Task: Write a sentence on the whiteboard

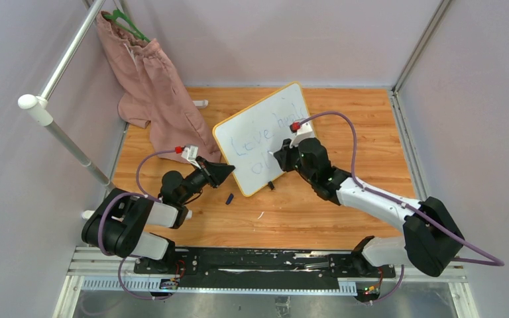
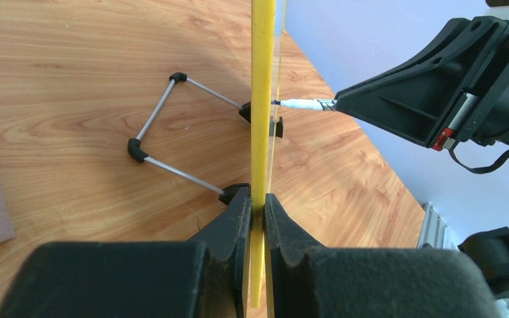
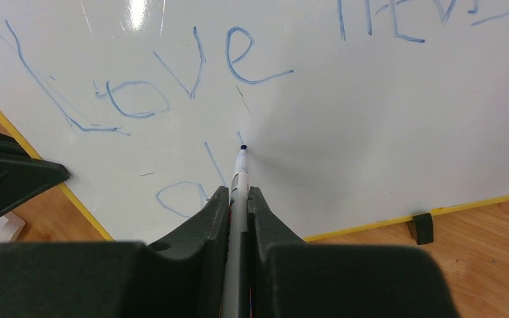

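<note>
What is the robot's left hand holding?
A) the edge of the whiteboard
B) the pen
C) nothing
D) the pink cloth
A: the left hand is pinched shut on the yellow edge of the whiteboard, while the right hand holds the pen.

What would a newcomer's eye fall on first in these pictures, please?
The whiteboard standing mid-table, with a blue sentence beginning "Love" across it. The right gripper presses a marker tip against its face while the left gripper pinches its yellow edge. A pink garment hangs at the back left.
</note>
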`<state>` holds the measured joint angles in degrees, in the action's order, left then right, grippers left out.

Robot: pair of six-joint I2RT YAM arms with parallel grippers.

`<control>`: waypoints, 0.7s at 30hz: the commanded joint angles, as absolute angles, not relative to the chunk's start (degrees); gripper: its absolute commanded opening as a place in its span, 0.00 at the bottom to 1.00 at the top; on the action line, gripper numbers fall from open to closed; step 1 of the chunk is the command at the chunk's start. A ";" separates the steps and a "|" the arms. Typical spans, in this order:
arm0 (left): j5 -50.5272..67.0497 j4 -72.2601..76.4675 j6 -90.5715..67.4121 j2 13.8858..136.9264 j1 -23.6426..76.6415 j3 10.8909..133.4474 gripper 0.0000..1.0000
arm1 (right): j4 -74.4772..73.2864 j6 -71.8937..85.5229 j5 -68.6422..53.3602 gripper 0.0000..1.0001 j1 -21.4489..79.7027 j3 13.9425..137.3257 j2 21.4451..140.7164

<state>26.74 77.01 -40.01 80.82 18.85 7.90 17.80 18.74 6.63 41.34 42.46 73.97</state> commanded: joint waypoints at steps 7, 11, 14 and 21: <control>27.51 79.41 -39.84 79.69 19.25 7.64 0.00 | 18.14 19.99 6.09 0.00 40.52 39.36 72.41; 27.51 79.45 -39.82 79.63 19.25 7.59 0.00 | 17.76 20.34 5.89 0.00 40.53 38.73 72.14; 27.51 79.45 -39.81 79.56 19.25 7.59 0.00 | 17.46 20.40 5.80 0.00 40.59 38.33 71.99; 27.53 79.37 -39.89 79.62 19.25 7.59 0.00 | 17.05 20.73 5.71 0.00 40.57 37.05 71.66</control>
